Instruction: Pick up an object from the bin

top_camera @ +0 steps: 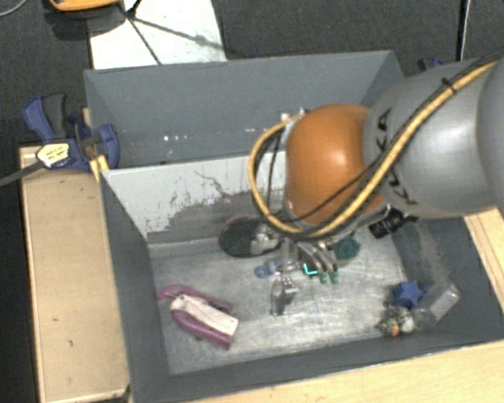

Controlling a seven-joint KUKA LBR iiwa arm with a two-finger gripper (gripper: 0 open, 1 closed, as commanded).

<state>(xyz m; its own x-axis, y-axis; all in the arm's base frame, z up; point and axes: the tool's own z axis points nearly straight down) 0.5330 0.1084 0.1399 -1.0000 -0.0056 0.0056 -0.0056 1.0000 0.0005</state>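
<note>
My gripper (285, 294) hangs below the orange wrist cover, low over the middle of the bin floor. Just to its left and slightly behind lies a small blue piece (264, 271). A dark round disc (237, 239) rests further back left, near the rear wall. A teal thing (345, 249) peeks out to the right of the gripper, partly hidden by the wrist. Nothing is seen held in the gripper.
A purple and white oblong thing (201, 316) lies at the front left. In the front right corner sit a blue piece (407, 294), a greyish clear bottle-like thing (436, 302) and a small multi-coloured thing (395, 323). The arm covers the bin's right rear.
</note>
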